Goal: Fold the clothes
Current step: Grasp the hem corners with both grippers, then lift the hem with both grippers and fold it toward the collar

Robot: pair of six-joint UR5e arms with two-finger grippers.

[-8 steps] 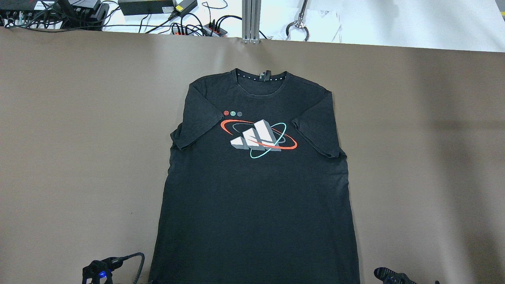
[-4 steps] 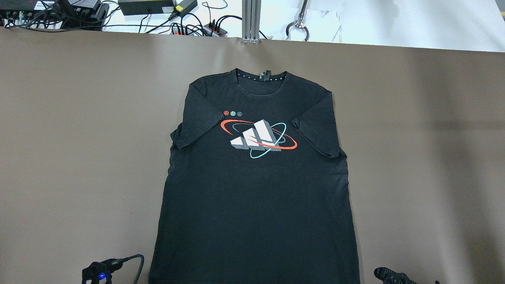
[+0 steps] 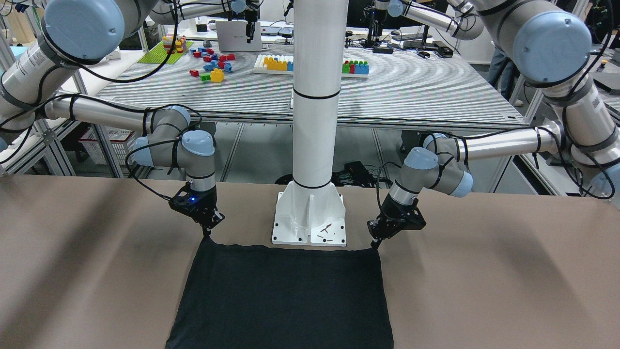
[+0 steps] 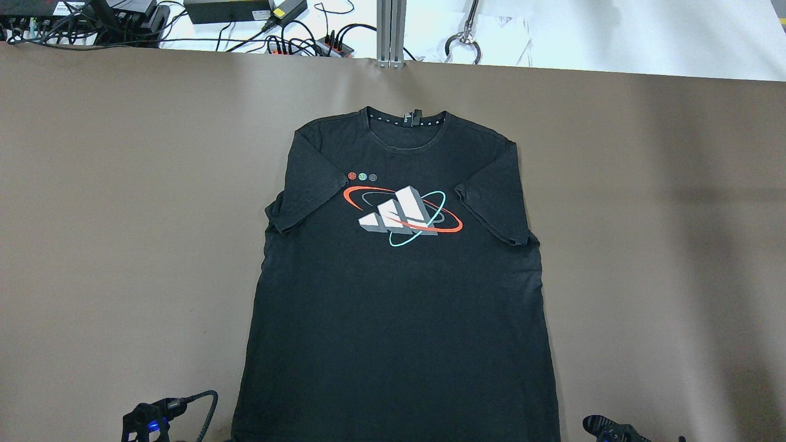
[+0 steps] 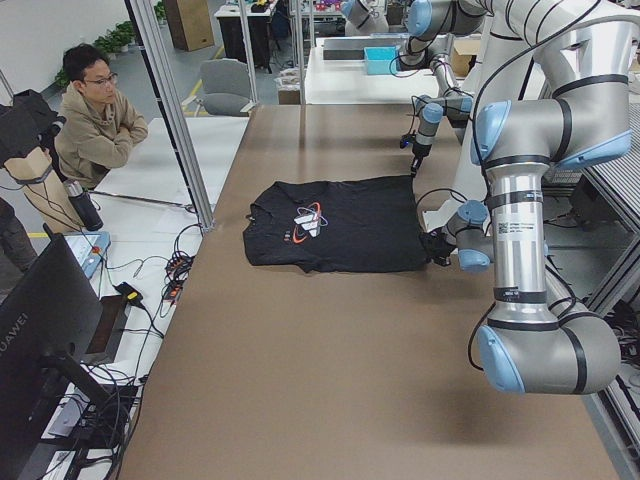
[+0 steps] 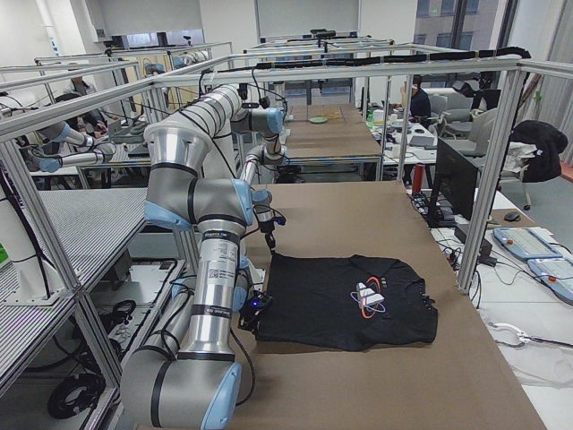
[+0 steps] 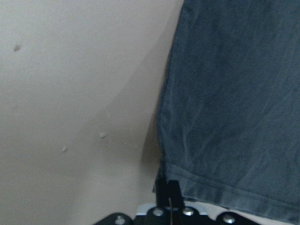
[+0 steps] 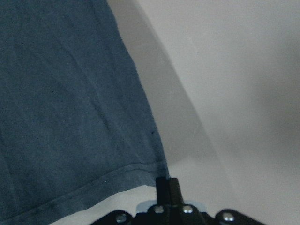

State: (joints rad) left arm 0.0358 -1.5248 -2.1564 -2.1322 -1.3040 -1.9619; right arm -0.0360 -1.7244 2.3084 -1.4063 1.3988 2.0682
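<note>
Shows both sleeves already folded in on the black T-shirt (image 4: 399, 294): lies spread flat, print up, midway across the brown table (image 4: 123, 215), with the body left to fold. Runs lengthwise away from the robot, collar toward the far edge, hem just beside the white pillar's base plate (image 3: 295, 228). Is pinched at the two hem corners by the left gripper (image 3: 374, 245) and the right gripper (image 3: 207, 233), each clenched on the cloth, judging by the wrist views.
</note>
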